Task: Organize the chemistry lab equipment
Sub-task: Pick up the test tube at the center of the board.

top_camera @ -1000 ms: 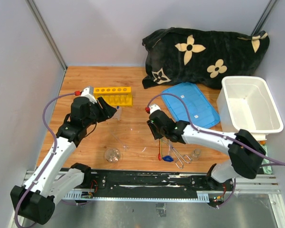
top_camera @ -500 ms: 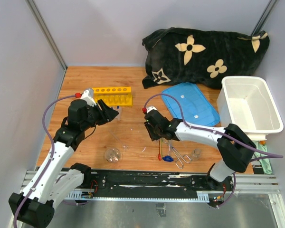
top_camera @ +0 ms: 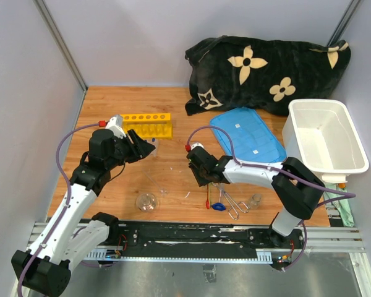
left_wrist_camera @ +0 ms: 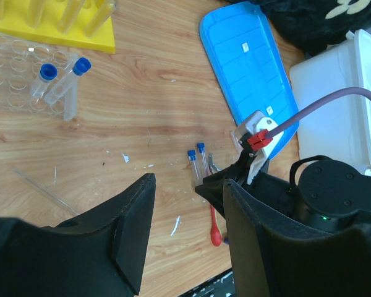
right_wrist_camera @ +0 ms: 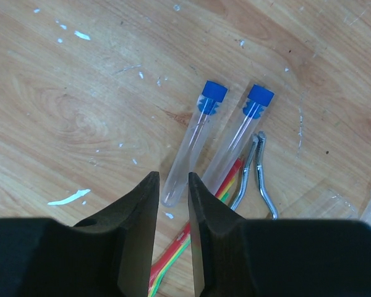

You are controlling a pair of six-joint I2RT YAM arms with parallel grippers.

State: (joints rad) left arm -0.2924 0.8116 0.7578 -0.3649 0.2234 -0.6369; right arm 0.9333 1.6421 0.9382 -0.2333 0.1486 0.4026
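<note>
Right end effector [right_wrist_camera: 172, 183] hangs low over the desk [right_wrist_camera: 74, 93] with its jaws a narrow slot apart, straddling the round closed end of one tube [right_wrist_camera: 188, 145]. Nothing is lifted, and I cannot tell whether the pads touch the glass. That tube lies flat, blue cap pointing away, just beside a second tube [right_wrist_camera: 238, 139], whose lower end meets the spatula [right_wrist_camera: 179, 244] and tongs [right_wrist_camera: 260, 179]. The step in hand looks like picking this tube up for the rack. To do it well, the grip should probably sit further up the barrel than the slippery tip. The closing should be gentle and centred, so the glass neither squirts out nor rolls into its neighbour. One finger has little room beside the second tube, so a straight descent matters. Left end effector [left_wrist_camera: 187, 185] hovers further back, about half open and empty. Beyond it stands the rack [top_camera: 147, 125], with two more tubes [left_wrist_camera: 59, 83] standing in a clear rack beside it. A lifted tube would need turning upright, closed end down, before it meets a hole.
</note>
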